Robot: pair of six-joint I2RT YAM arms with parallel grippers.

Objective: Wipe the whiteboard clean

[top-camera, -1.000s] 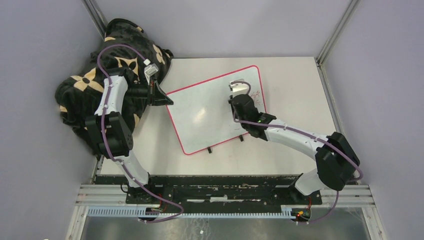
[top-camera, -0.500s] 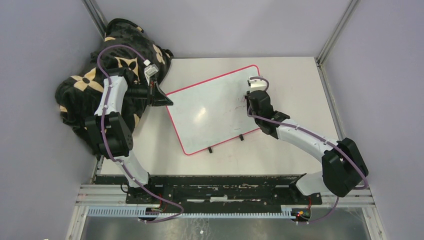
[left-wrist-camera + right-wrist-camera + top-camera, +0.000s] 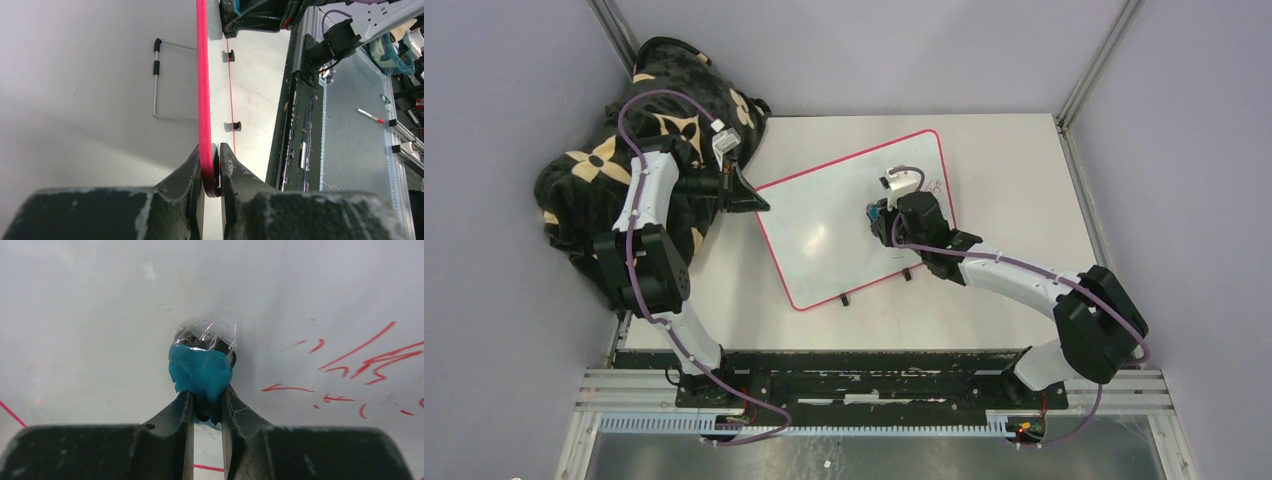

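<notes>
Pink rim of whiteboard (image 3: 824, 225) pinched between left fingers (image 3: 192, 170) for steadiness; blue eraser (image 3: 200, 372) clamped in right fingers (image 3: 182, 415), pressed flat beside leftover red marks (image 3: 370, 360), ready for wiping.

Whiteboard (image 3: 824, 240) glossy, smooth; blanket (image 3: 584, 170) plush cloth; blue pad (image 3: 200, 372) film-wrapped.

The whiteboard (image 3: 834, 230) is white with a thin red-pink rim (image 3: 202, 75), two black feet (image 3: 843, 299) and scattered red scribbles (image 3: 370, 360) near one corner. The eraser (image 3: 201, 372) is bright blue, with a dark core under glinting clear film. The left hand (image 3: 211, 150) and the right hand (image 3: 207, 394) are matt black with pale scuffs. The left arm (image 3: 646, 190) and the right arm (image 3: 1014, 275) are white with black joints, trailed by purple cables (image 3: 624, 130). The blanket (image 3: 584, 170) is black with a tan flower pattern. The surface (image 3: 1014, 180) is off-white and the walls (image 3: 864, 50) are lilac-grey.
</notes>
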